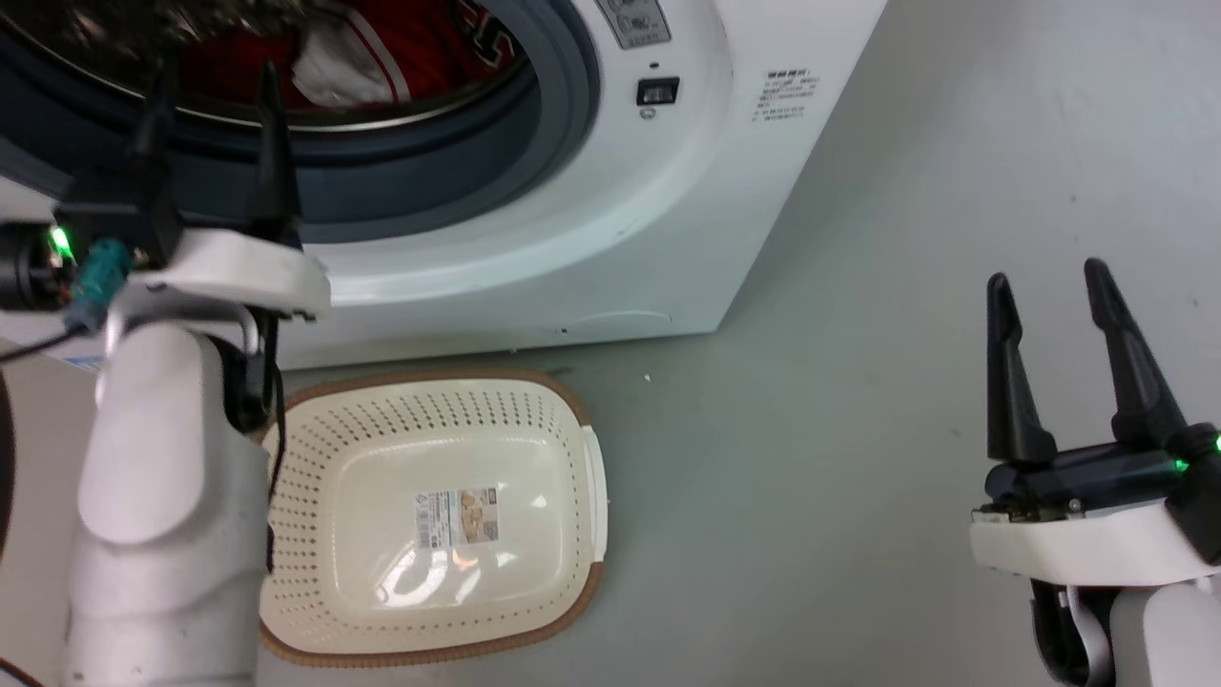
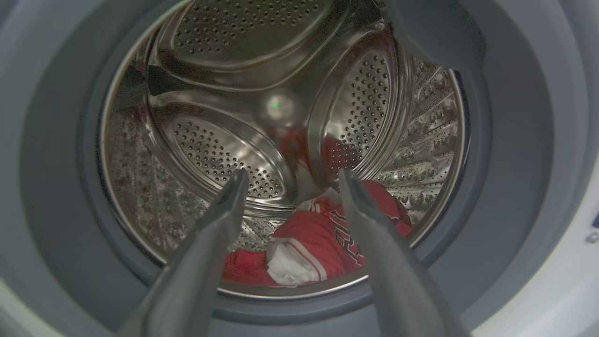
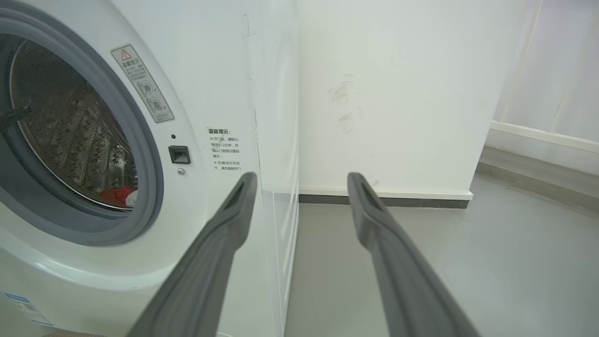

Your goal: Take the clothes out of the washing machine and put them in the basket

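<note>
- At the bottom front of the drum [image 2: 210, 150], the clothes [image 2: 318, 248] are seen as one crumpled red piece, just behind the gasket [image 2: 514, 187].
- The left jaws are held spread and empty at the porthole, aimed at the clothes; the right jaws are likewise spread and empty, well apart over the floor [image 1: 858, 477].
- A thin fold may be pinched and lost. Steel or gasket may be struck if the reach is made too low. The load may be dropped short of the basket [image 1: 593, 468], set empty before the washing machine [image 1: 668, 239].
- Counted: clothes, one piece; basket, one; washing machine, one; jaws, two pairs.
</note>
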